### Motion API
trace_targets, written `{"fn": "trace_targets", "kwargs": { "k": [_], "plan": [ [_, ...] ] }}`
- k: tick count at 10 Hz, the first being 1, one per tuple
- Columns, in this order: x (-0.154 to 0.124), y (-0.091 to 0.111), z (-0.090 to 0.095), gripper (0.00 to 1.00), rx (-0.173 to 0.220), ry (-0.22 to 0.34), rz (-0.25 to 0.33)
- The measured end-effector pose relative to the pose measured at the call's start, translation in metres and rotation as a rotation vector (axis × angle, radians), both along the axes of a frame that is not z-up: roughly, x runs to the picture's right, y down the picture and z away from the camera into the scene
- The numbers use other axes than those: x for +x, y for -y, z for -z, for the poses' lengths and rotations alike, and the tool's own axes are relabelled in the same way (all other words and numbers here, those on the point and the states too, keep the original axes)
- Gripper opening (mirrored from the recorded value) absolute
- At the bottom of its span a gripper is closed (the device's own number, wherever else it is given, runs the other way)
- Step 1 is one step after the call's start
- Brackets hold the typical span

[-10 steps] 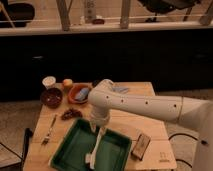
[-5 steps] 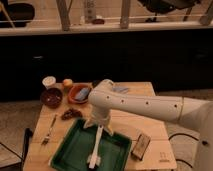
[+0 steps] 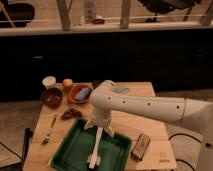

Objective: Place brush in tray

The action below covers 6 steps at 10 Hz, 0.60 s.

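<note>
Just beneath the parted jaws, brush (image 3: 94, 150) lies in tray (image 3: 75, 146).

Dim warm light, dark backdrop; gripper (image 3: 100, 128) low over shadowed tray (image 3: 75, 148).

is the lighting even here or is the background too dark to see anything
Camera view: uneven; the table and green tray are warmly lit, the band behind is near black. The open gripper over the tray shows plainly, white brush below it.
</note>
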<state>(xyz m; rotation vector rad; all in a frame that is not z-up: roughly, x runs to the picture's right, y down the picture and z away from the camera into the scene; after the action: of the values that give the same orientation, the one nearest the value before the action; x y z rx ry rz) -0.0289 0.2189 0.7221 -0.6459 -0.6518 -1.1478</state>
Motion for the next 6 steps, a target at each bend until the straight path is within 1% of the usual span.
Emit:
{"fn": "trace_targets", "kwargs": {
  "k": [4,6],
  "plan": [
    [-0.0019,-0.0027,-0.0005,0.80,-0.012,0.006,-0.006],
    [-0.0008,0.0008,-0.0059,0.80,-0.012,0.012,-0.014]
  ]
}}
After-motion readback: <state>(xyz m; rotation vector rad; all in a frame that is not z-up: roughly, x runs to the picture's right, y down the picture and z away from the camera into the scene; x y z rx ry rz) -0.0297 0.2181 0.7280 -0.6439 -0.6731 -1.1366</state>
